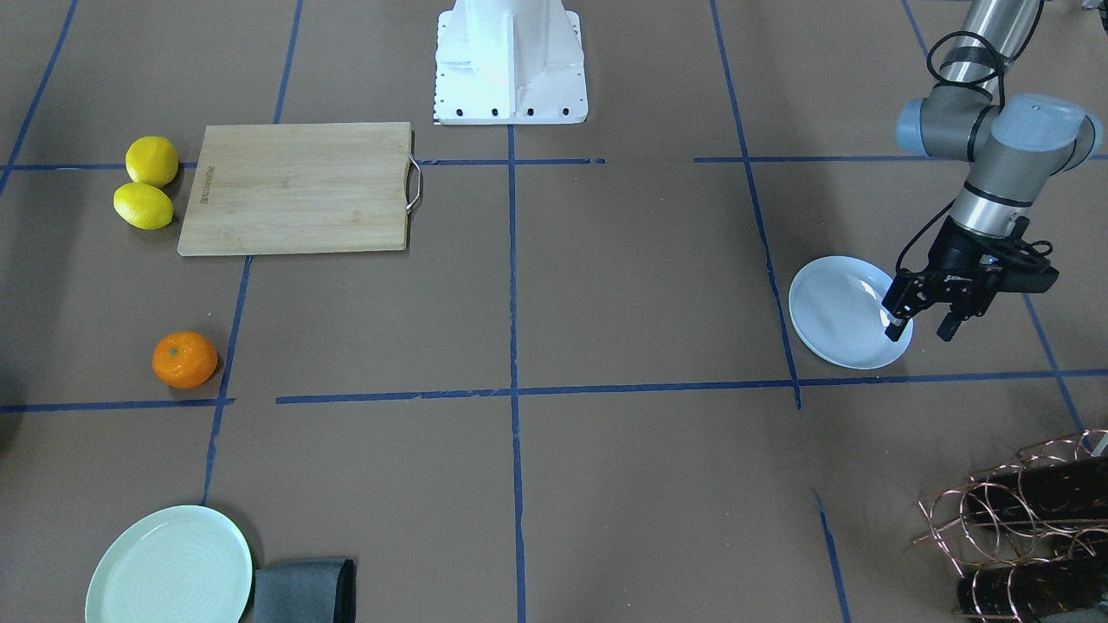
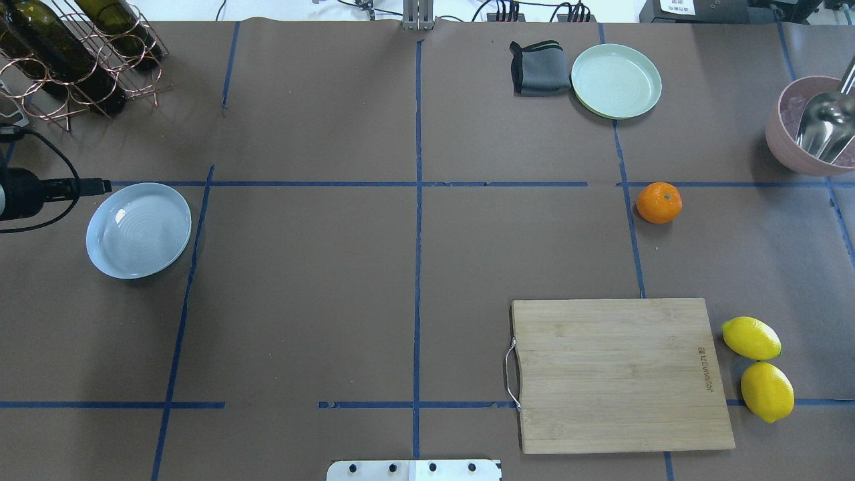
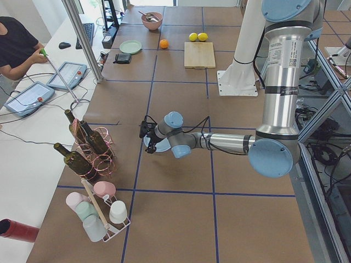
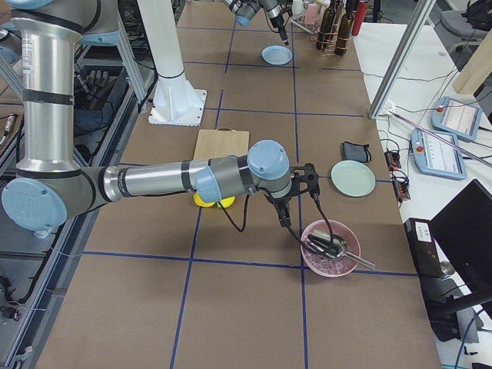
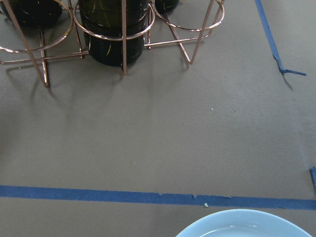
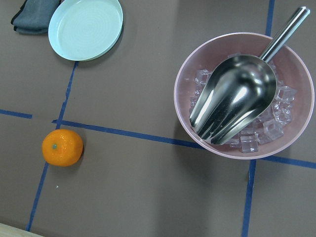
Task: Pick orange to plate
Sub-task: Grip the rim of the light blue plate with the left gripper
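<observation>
Status: I log no step done; the whole pick and carry are left.
1. Left arm [image 1: 995, 173]: reaches low, wrist bent down at the plate's edge. Left gripper [image 1: 920, 331]: spread wide, empty, one finger over the rim, one outside.
2. Right arm [image 4: 154, 181]: stretched out near the ice bowl [image 6: 181, 106]. Right gripper [image 4: 286, 215]: spread wide.
3. Plate [image 1: 835, 316]: bare.
4. Orange [image 1: 184, 359]: on the table, untouched, well apart from the plate.

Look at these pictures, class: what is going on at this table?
The small round bright-orange fruit lies untouched on the brown table, far from the round pale bluish-white plate. The left gripper hangs open and empty at that plate's edge. The right arm is stretched out by the pink bowl of ice, near the orange.
</observation>
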`<state>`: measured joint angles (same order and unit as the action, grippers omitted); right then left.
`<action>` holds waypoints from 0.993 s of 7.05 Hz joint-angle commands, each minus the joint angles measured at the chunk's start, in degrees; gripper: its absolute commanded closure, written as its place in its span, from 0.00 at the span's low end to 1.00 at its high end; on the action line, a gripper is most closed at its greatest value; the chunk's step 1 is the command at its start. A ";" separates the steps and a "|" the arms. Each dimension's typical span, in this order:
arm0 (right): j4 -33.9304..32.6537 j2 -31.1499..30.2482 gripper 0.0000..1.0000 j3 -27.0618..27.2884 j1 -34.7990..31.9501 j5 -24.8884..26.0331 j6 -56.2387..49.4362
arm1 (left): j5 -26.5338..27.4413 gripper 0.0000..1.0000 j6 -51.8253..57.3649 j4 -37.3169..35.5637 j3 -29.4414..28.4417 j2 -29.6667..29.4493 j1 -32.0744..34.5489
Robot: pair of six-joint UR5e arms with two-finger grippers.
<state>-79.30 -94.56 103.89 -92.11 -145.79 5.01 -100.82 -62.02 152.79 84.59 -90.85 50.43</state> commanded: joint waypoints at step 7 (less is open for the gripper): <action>0.02 0.69 0.00 -0.35 -0.09 0.07 3.51 | -0.17 0.25 0.76 0.05 -0.13 0.59 -2.52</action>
<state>-79.28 -93.88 103.63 -92.14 -145.73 8.35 -100.92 -61.19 152.90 84.44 -90.38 48.66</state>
